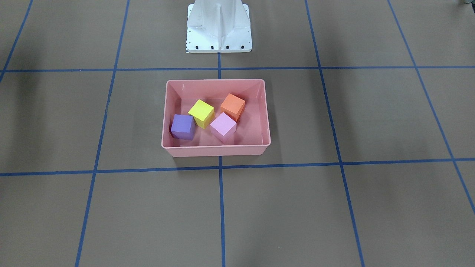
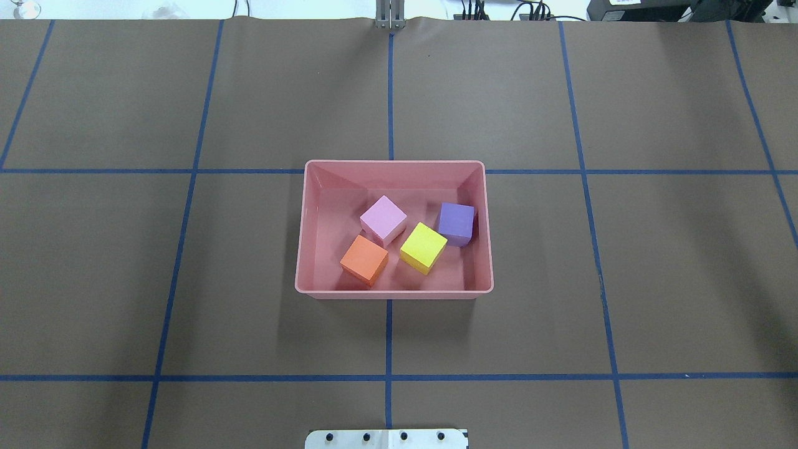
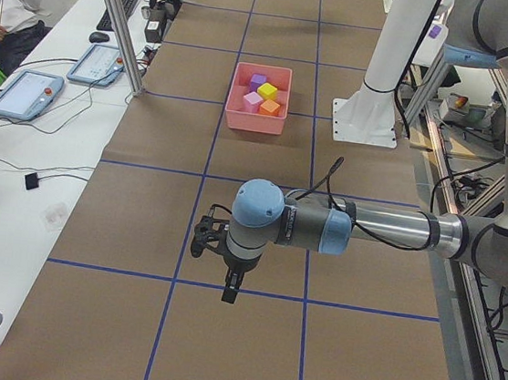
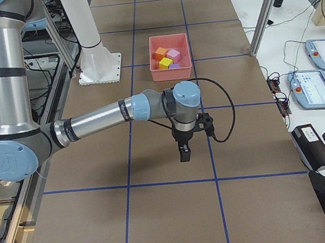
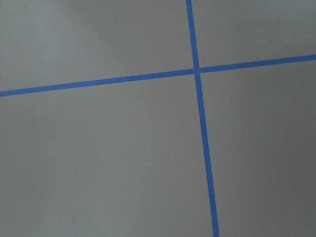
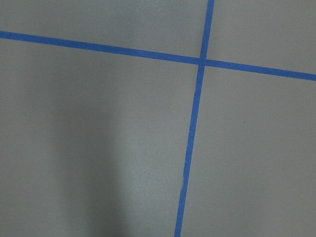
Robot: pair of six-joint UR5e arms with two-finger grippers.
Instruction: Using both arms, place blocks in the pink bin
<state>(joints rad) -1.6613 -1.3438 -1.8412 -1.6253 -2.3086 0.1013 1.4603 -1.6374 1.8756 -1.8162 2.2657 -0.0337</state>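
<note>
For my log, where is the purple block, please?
Overhead view: the purple block sits in the pink bin by its right wall, beside the yellow block.

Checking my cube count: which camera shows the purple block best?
Overhead exterior: the purple block appears large, top and side clear, by the pink bin's wall. Front-facing shows it similarly; side views show it tiny; wrist views miss it.

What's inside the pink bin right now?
Inside the salmon-pink plastic bin: four matte cubes, none stacked: purple cube, yellow cube, orange cube, light pink cube. The bin floor beneath them is covered.
</note>
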